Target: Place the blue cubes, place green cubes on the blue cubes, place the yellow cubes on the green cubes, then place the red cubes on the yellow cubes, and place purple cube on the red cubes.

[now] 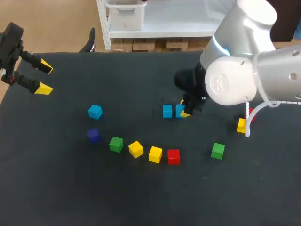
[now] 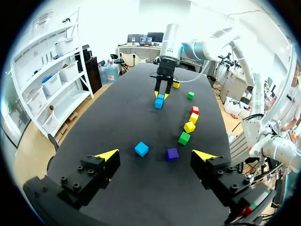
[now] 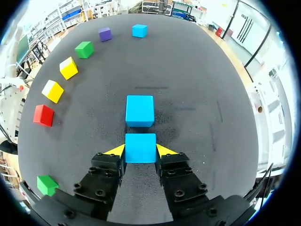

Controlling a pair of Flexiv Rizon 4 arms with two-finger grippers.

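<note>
My right gripper (image 3: 140,151) is shut on a blue cube (image 3: 140,147), low over the mat. A second blue cube (image 3: 139,110) sits just ahead of it, a narrow gap apart; in the head view the pair (image 1: 167,111) lies mid-table under the right arm. A third blue cube (image 1: 95,111) lies alone to the left, near a purple cube (image 1: 93,135). A green cube (image 1: 116,144), two yellow cubes (image 1: 136,149) (image 1: 155,154) and a red cube (image 1: 173,156) form an arc in front. My left gripper (image 1: 44,77) hangs open and empty at the far left.
Another green cube (image 1: 217,150) lies front right. A yellow cube (image 1: 241,125) and a partly hidden red cube (image 1: 250,114) sit under the right arm's cable. The black mat (image 1: 70,188) covers the table.
</note>
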